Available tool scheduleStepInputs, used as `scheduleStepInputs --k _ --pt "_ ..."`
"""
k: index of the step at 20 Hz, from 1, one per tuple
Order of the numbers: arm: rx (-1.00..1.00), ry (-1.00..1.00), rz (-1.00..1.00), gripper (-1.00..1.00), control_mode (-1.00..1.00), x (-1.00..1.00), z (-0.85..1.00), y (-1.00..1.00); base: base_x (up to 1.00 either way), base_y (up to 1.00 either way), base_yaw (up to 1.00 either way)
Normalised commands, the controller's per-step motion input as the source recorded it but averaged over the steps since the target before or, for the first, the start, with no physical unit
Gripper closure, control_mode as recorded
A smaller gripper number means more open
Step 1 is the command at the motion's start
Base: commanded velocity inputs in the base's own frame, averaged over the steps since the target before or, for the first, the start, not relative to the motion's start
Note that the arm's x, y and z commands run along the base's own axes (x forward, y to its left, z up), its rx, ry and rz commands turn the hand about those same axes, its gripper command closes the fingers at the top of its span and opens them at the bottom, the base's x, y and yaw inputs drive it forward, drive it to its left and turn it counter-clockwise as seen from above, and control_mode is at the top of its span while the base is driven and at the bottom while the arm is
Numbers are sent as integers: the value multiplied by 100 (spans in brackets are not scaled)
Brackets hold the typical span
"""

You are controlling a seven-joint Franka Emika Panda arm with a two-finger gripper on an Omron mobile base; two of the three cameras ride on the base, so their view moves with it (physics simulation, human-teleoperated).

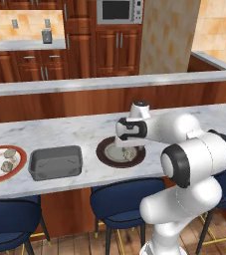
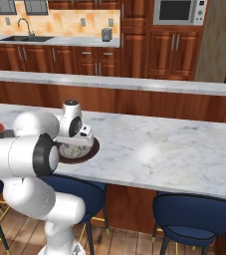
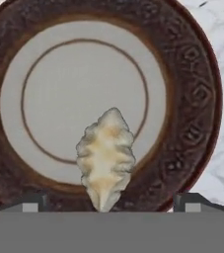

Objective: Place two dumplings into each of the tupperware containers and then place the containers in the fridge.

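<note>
While tool (image 3: pixel 108 200) gapes, dumpling (image 3: pixel 106 158) between fingertips

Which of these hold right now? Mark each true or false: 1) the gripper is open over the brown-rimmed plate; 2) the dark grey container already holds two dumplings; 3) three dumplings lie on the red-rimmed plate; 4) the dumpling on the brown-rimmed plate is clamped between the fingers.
1) True: the gripper stands wide open above the brown-rimmed plate.
2) False: the dark grey container is empty.
3) True: three dumplings lie on the red-rimmed plate.
4) False: the dumpling lies on the plate between the spread fingertips, with clear gaps on both sides.
</note>
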Motion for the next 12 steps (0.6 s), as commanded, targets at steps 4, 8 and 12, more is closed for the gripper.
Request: scheduleStepInputs --k 4,8,12 --pt "0 8 0 -100 -100 1 -37 0 0 0 0" --pt "0 6 0 -100 -100 0 -33 1 0 0 0" --pt "0 1 0 -100 -100 0 -30 0 0 0 0"
